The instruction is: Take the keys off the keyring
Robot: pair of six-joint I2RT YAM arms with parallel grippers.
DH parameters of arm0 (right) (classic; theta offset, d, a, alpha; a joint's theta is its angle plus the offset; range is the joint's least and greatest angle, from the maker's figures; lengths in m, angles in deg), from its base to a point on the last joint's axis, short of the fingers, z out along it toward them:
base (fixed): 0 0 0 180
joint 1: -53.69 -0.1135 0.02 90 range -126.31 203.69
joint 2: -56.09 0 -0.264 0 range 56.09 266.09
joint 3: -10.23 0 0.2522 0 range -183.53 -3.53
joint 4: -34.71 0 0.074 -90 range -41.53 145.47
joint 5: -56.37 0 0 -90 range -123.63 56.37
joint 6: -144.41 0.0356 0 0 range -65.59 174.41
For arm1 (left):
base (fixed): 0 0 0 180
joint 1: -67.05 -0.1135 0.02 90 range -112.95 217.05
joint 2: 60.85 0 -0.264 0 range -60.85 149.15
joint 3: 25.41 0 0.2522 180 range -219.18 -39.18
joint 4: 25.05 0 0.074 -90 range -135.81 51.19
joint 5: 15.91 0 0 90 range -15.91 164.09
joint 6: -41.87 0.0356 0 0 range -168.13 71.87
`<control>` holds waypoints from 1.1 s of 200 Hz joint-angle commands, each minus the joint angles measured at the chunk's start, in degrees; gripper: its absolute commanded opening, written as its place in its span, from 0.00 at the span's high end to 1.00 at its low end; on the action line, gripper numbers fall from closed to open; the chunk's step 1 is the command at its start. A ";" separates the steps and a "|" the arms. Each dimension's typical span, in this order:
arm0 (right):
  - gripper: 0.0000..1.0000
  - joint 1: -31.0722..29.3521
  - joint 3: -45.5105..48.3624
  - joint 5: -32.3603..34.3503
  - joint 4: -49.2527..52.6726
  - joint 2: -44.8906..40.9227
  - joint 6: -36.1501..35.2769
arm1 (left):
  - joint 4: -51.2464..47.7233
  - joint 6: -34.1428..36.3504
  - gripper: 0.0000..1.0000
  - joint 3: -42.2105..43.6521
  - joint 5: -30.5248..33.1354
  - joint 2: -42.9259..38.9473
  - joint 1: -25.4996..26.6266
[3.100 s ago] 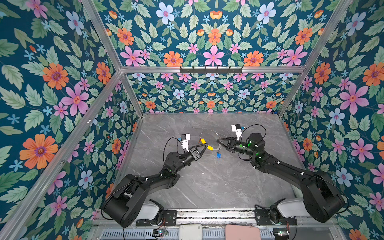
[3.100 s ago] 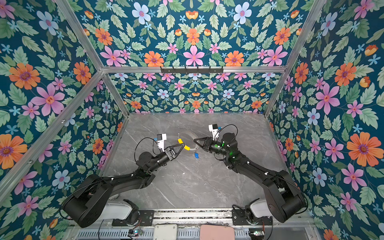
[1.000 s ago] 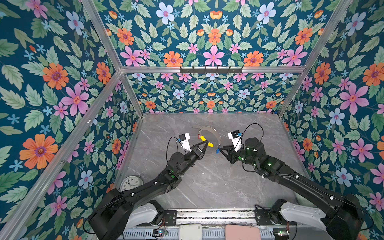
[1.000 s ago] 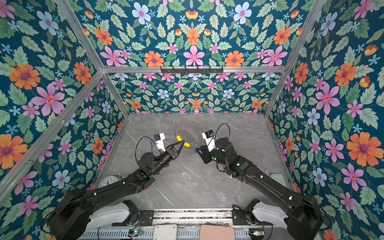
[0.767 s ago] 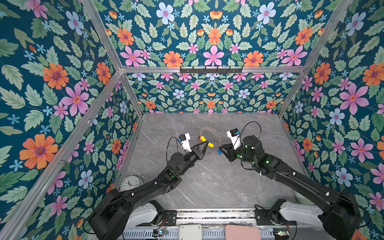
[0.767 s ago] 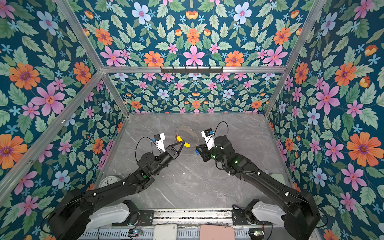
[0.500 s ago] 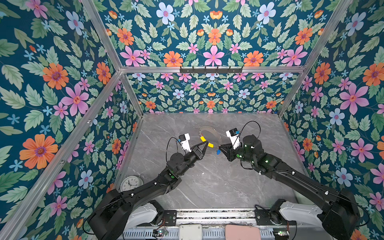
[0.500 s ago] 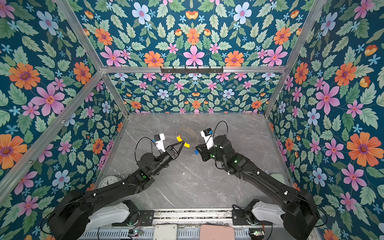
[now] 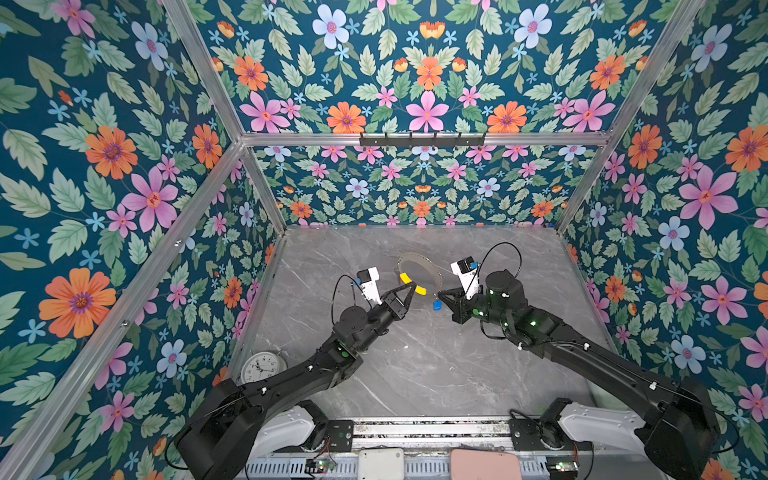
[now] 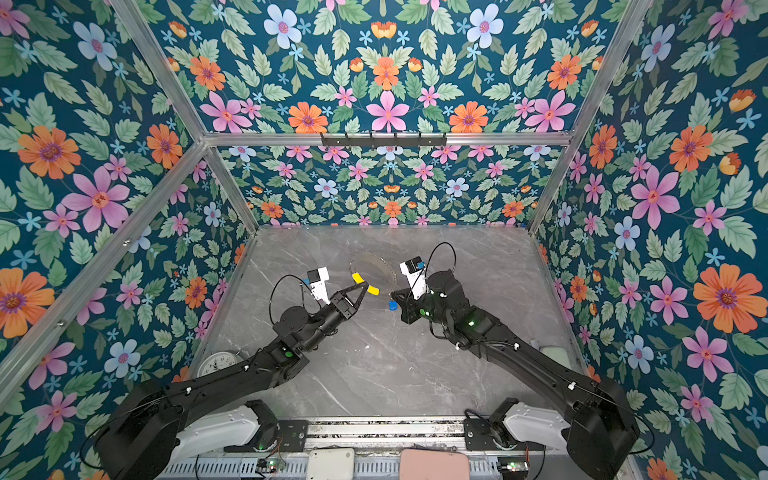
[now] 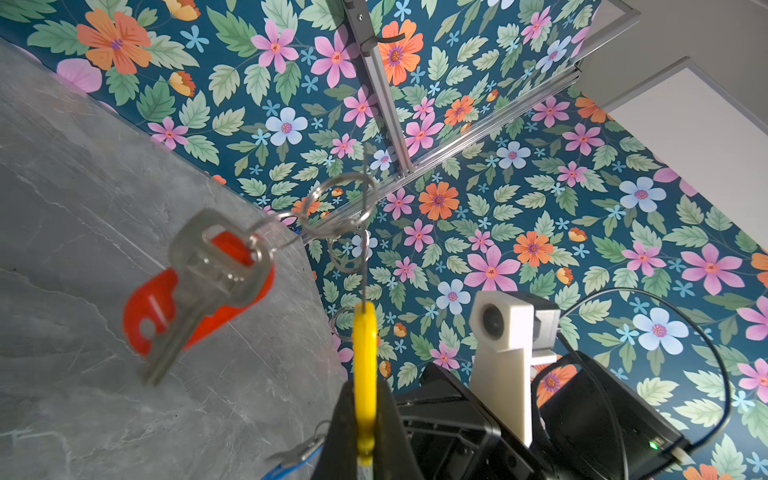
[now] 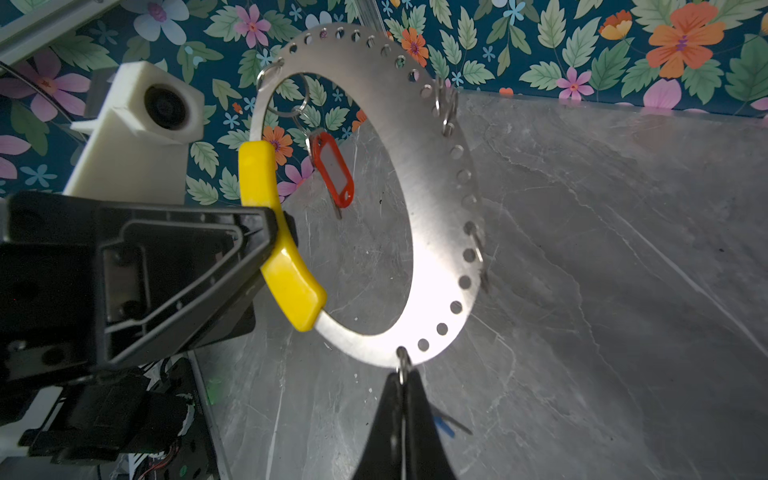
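The keyring [image 9: 415, 258] is a flat grey metal hoop with holes round its rim, held upright above the table. My left gripper [image 9: 409, 289] is shut on its yellow sleeve [image 12: 282, 270]. A silver key with a red-orange tag [image 11: 199, 291] hangs from small rings inside the hoop. My right gripper [image 12: 402, 386] is shut on the small split ring [image 12: 402, 365] at the hoop's lower rim. The key with the blue tag [image 9: 436, 306] dangles from that ring, just under the fingertips. In both top views the two grippers face each other, with the right gripper [image 10: 394, 294] at the hoop's rim.
A round white clock [image 9: 261, 368] lies at the table's left edge near the left arm. A black hook rail [image 9: 422, 139] runs along the back wall. Floral walls enclose the grey marble table [image 9: 415, 365] on three sides.
My right gripper has crept to the hoop's rim and shut on the small ring carrying the blue-tagged key. The left gripper has held the yellow sleeve still.
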 commanded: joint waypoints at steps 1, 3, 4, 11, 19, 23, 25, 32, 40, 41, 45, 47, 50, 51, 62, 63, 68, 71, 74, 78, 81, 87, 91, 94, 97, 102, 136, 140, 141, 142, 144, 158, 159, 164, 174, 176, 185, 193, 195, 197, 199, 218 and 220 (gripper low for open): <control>1.00 -0.09 -0.14 0.26 -0.03 -0.86 -1.11 | 1.69 0.10 1.00 0.13 0.12 0.16 -0.03; 1.00 -0.02 -0.16 0.35 -0.05 -0.95 -1.13 | 1.70 0.01 1.00 0.18 0.07 0.16 -0.04; 1.00 -0.01 -0.16 0.37 0.02 -1.00 -1.14 | 1.72 -0.02 1.00 0.16 0.05 0.20 0.00; 1.00 -0.06 -0.16 0.46 0.09 -1.14 -1.23 | 1.66 -0.28 1.00 0.14 -0.13 0.51 0.03; 1.00 -0.01 -0.14 0.56 0.15 -1.19 -1.48 | 1.69 -0.55 1.00 0.16 -0.36 0.76 0.02; 1.00 -0.05 -0.21 0.56 0.30 -1.22 -1.53 | 1.81 -0.74 1.00 0.26 -0.45 0.87 -0.04; 1.00 -0.03 -0.24 0.56 0.41 -1.19 -1.57 | 1.78 -0.68 1.00 0.30 -0.46 0.93 -0.04; 1.00 -0.06 -0.38 0.54 0.55 -1.15 -1.74 | 1.85 -0.79 1.00 0.31 -0.50 1.04 0.01; 1.00 -0.09 -0.58 0.56 0.80 -1.23 -1.91 | 1.83 -1.01 0.99 0.39 -0.49 1.10 -0.02; 1.00 -0.09 -0.59 0.56 0.80 -1.23 -1.92 | 1.87 -1.01 0.99 0.40 -0.50 1.12 0.01; 1.00 -0.09 -0.69 0.56 0.80 -1.24 -1.93 | 1.88 -1.06 0.97 0.47 -0.54 1.13 0.02; 1.00 -0.09 -0.69 0.56 0.80 -1.24 -1.93 | 1.90 -1.03 0.97 0.46 -0.58 1.13 0.02; 1.00 -0.05 -0.77 0.56 0.80 -1.24 -1.97 | 1.99 -1.18 0.96 0.48 -0.58 1.21 -0.01; 1.00 -0.03 -0.77 0.56 0.80 -1.24 -2.00 | 1.90 -1.19 0.95 0.48 -0.59 1.21 0.02; 1.00 -0.03 -0.95 0.60 0.88 -1.31 -2.11 | 1.88 -1.20 0.90 0.49 -0.74 1.13 -0.04; 1.00 -0.01 -0.95 0.67 0.88 -1.32 -2.11 | 1.90 -1.20 0.89 0.49 -0.75 1.13 0.01; 1.00 -0.08 -1.08 0.78 0.91 -1.33 -2.19 | 1.88 -1.25 0.86 0.49 -0.84 1.20 -0.03; 1.00 -0.09 -1.12 0.82 0.91 -1.33 -2.24 | 1.81 -1.19 0.85 0.49 -0.85 1.27 0.02; 1.00 -0.09 -1.13 0.87 0.94 -1.34 -2.30 | 1.76 -1.19 0.83 0.53 -0.85 1.30 0.01; 1.00 -0.07 -1.21 0.91 0.91 -1.33 -2.28 | 1.67 -1.25 0.81 0.57 -0.98 1.24 0.00; 1.00 -0.05 -1.22 0.91 0.83 -1.40 -2.35 | 1.57 -1.30 0.81 0.57 -1.06 1.28 0.01; 1.00 -0.02 -1.22 0.99 0.92 -1.33 -2.45 | 1.51 -1.29 0.79 0.66 -1.19 1.27 -0.04; 1.00 -0.08 -1.22 1.00 1.01 -1.36 -2.47 | 1.47 -1.32 0.79 0.81 -1.24 1.22 -0.03; 1.00 -0.09 -1.26 1.00 0.99 -1.33 -2.46 | 1.47 -1.39 0.79 0.83 -1.28 1.22 -0.04; 1.00 -0.04 -1.34 1.00 0.90 -1.39 -2.50 | 1.47 -1.39 0.78 0.97 -1.29 1.29 -0.04; 1.00 -0.07 -1.46 1.00 0.94 -1.39 -2.46 | 1.47 -1.50 0.77 1.14 -1.29 1.35 0.02; 1.00 -0.08 -2.27 0.82 1.91 -1.41 -2.44 | 0.59 -1.65 0.67 2.10 -1.47 0.99 -0.02; 1.00 -0.04 -2.39 0.94 2.09 -1.49 -2.48 | 0.16 -1.59 0.66 2.15 -1.46 0.73 -0.02; 1.00 -0.06 -2.38 1.01 2.15 -1.50 -2.47 | 0.11 -1.52 0.65 2.19 -1.51 0.66 0.02; 1.00 -0.03 -2.41 1.05 2.17 -1.54 -2.46 | 0.09 -1.49 0.65 2.22 -1.49 0.63 0.03; 1.00 -0.07 -2.39 1.14 2.26 -1.58 -2.53 | -0.19 -1.40 0.64 2.24 -1.47 0.45 0.04; 1.00 -0.08 -2.36 1.82 3.05 -1.97 -2.82 | -2.11 -0.62 0.59 2.51 -1.67 -0.63 0.00; 1.00 -0.08 -2.32 1.85 3.11 -2.00 -2.86 | -2.25 -0.56 0.59 2.51 -1.70 -0.67 -0.02; 1.00 -0.09 -2.27 2.12 3.25 -2.23 -2.81 | -3.13 -0.27 0.57 2.50 -1.77 -1.09 -0.01; 1.00 -0.04 -1.97 2.85 3.55 -2.70 -2.81 | -5.08 0.32 0.56 2.59 -1.90 -2.03 -0.02; 1.00 -0.03 -1.98 2.91 3.57 -2.79 -2.83 | -5.46 0.37 0.56 2.59 -1.88 -2.21 -0.03; 1.00 -0.09 -1.58 3.27 3.53 -3.31 -2.74 | -6.91 0.76 0.56 2.89 -1.83 -3.08 0.04; 1.00 -0.08 -1.28 3.39 3.59 -3.73 -2.48 | -7.51 1.07 0.55 3.26 -1.85 -3.85 -0.04; 1.00 -0.09 -1.23 3.38 3.54 -3.82 -2.42 | -7.67 1.17 0.55 3.33 -1.84 -4.12 -0.04; 1.00 -0.09 -1.11 3.37 3.50 -3.93 -2.38 | -7.85 1.31 0.55 3.42 -1.83 -4.36 0.00; 1.00 -0.09 -1.01 3.33 3.52 -4.02 -2.37 | -8.13 1.46 0.54 3.50 -1.78 -4.57 0.04; 1.00 -0.07 -0.50 2.39 3.95 -4.77 -2.52 | -11.23 4.38 0.52 3.13 -1.46 -6.83 -0.03; 1.00 -0.08 -0.42 2.29 3.89 -4.87 -2.54 | -11.55 4.95 0.52 3.01 -1.46 -7.04 -0.02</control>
